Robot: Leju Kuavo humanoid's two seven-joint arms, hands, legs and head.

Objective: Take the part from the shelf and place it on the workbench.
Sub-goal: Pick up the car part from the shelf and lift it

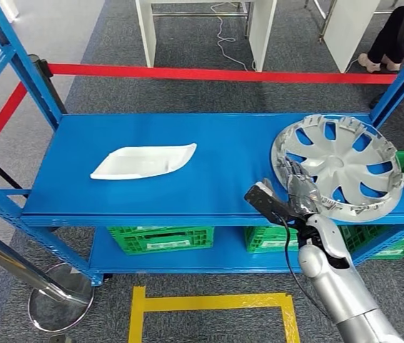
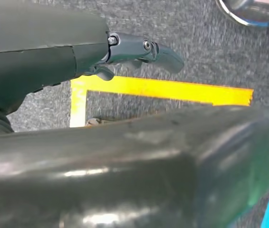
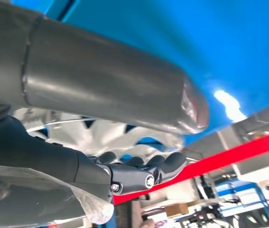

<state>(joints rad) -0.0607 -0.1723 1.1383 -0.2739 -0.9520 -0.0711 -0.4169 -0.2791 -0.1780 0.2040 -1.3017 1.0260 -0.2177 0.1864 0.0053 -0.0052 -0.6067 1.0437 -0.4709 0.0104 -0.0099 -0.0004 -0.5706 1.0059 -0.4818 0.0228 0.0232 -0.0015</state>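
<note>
Silver, at lower right of the head view, our right hand [image 1: 295, 191] reaches the near rim of the wheel cover [image 1: 345, 164]; whether its fingers have clenched we cannot tell. We should seat them fully on the rim before lifting. Our left hand [image 2: 140, 50] hangs released. Beyond, centre-left on the blue shelf [image 1: 227, 143], lies a white panel [image 1: 143, 161].

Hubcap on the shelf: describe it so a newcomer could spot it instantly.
On the blue shelf, look to its right end. The hubcap is the round silver spoked disc there, with the right hand at its near rim; the white tray is flat and elongated.
</note>
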